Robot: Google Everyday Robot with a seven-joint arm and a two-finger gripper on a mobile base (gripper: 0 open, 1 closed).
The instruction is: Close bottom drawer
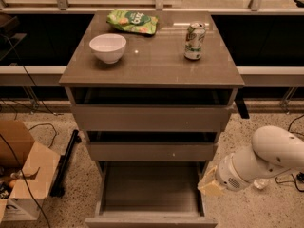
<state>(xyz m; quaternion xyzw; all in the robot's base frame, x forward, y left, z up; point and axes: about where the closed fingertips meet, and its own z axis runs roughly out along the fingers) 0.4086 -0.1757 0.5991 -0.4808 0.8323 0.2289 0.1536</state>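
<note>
The bottom drawer [151, 186] is pulled far out of the cabinet, its flat grey floor bare and its front [152, 221] at the lower edge of the view. The middle drawer [152, 151] with a small pale dot and the top drawer [151, 118] stand slightly out above it. My gripper [209, 184] is at the end of the white arm [266, 158], low beside the open drawer's right wall, about midway along it.
On the cabinet top [152, 63] stand a white bowl [108, 47], a green snack bag [132, 22] and a drink can [194, 41]. A cardboard box [21, 175] and cables lie on the floor at left. A dark bar [65, 163] leans by the cabinet's left side.
</note>
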